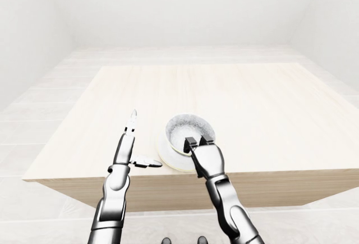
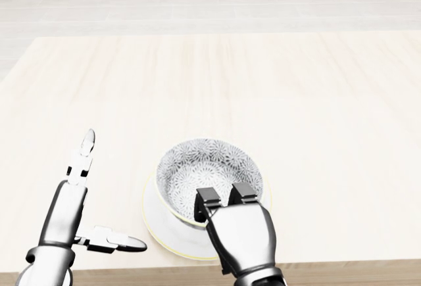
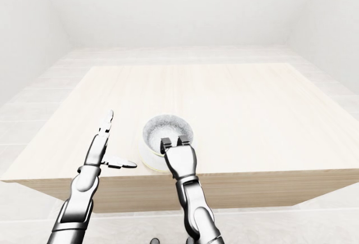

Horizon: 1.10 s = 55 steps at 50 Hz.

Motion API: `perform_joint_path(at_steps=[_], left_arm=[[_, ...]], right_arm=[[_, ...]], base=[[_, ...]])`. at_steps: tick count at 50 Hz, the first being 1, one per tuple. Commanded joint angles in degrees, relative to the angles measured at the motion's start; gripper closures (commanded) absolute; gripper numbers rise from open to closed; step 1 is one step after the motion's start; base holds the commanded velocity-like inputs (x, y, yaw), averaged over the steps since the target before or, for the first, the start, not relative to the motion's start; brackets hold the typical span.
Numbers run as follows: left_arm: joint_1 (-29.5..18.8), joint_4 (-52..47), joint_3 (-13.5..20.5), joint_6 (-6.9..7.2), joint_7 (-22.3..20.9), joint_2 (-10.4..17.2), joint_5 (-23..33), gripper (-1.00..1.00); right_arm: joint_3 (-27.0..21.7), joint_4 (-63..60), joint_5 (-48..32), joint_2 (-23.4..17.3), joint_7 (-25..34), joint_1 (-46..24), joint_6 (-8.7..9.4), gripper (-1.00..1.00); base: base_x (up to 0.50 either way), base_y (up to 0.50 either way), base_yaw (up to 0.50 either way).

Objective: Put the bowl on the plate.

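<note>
Bowl (image 2: pixel 207 167) upright on plate (image 2: pixel 160 227), R hand (image 2: pixel 240 235) gripping rim

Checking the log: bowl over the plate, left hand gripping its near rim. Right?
Not the left: the head view shows the right hand gripping the near rim of the bowl, over the plate. The left hand is open, apart from both.

We see very bright, soft light all over, so the white room and the pale table (image 2: pixel 296 82) look washed out, with only faint shadows; the table's side in the eye views is a bit darker. Little shiny spots sit on the right hand (image 2: pixel 242 237) and the left hand (image 2: pixel 62 217). Everything looks sharp, right to the edges.
</note>
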Motion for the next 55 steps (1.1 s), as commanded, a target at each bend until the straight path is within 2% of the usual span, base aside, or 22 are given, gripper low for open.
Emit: perform_joint_path(at_steps=[1,41,55], left_arm=[[0.00,-0.03,-0.06,0.00,-0.02,-0.04,0.00,-1.00],[0.60,-1.38,0.02,0.00,-0.35,-0.12,-0.03,-1.00],[0.55,-0.71,0.19,0.00,-0.34,0.00,-0.24,-1.00]], right_arm=[[-0.08,0.06,-0.15,0.16,-1.37,-0.41,0.00,1.00],[-0.80,2.22,0.13,0.41,-1.70,-1.43,0.00,1.00],[-0.57,2.98,0.02,0.51,-2.04,-1.46,0.00,0.91]], base=[[0.00,0.00,0.00],[0.00,0.00,0.00],[0.00,0.00,0.00]])
